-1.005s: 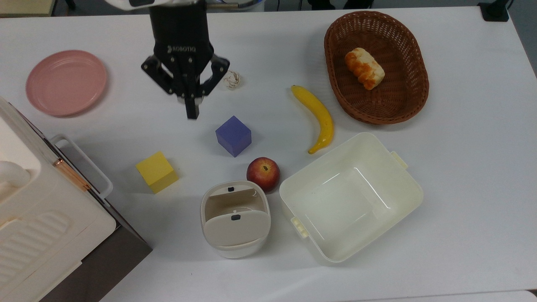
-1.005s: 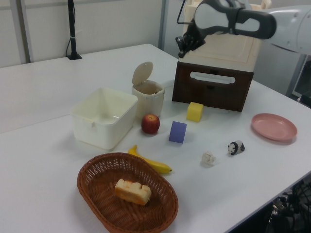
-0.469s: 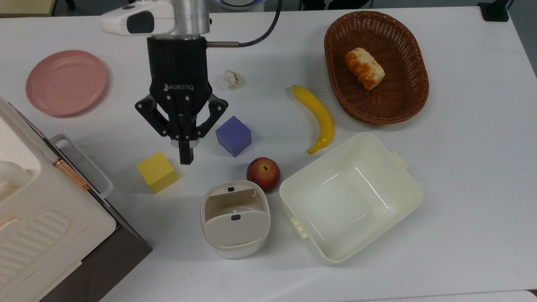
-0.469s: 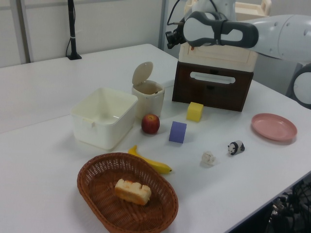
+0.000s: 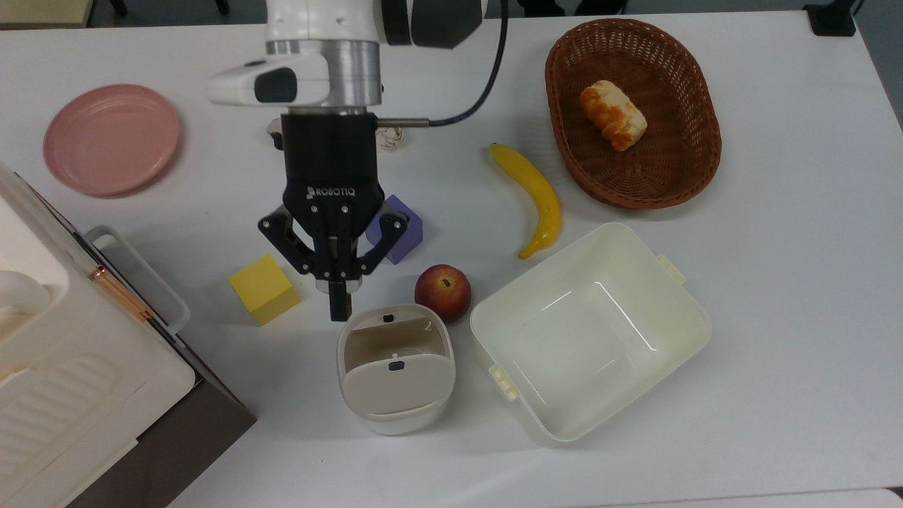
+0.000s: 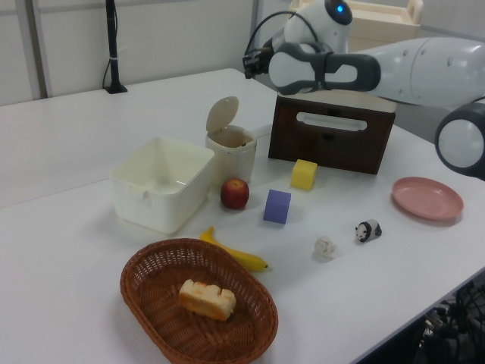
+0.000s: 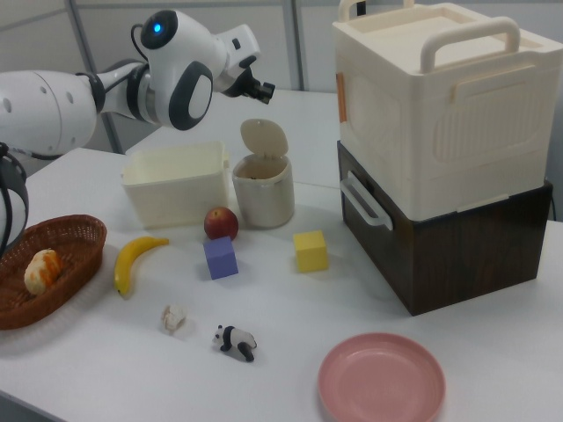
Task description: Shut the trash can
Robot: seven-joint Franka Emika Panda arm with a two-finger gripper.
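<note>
The trash can (image 5: 395, 367) stands on the white table (image 5: 776, 282) with its beige lid (image 6: 222, 114) swung up on its hinge, so the mouth gapes open and the task is not yet done. In the top view it sits near the lower middle, the apple (image 5: 442, 292) just beside its upper right corner and the larger cream tub (image 5: 589, 331) just to the top view's right. The lid stands almost upright in the left view, leaning slightly back, which is why a push from above and behind should tip it down.

The gripper (image 5: 340, 303) hangs in the air above the table, its fingers drawn together into a single narrow tip and holding nothing (a closed tip suits pressing better than pinching). In the top view that tip lies just off the can's upper left rim, between the yellow cube (image 5: 264, 288) and the purple cube (image 5: 395, 229), whose corner the gripper body covers. In the right view the gripper (image 7: 261, 89) is well above the lid (image 7: 265, 137), so height remains to be lost.

My reading is that the arm is on approach. The next move probably calls for passing over the raised lid and nudging it toward the opening. A push landing too low could shove the light can instead.
</note>
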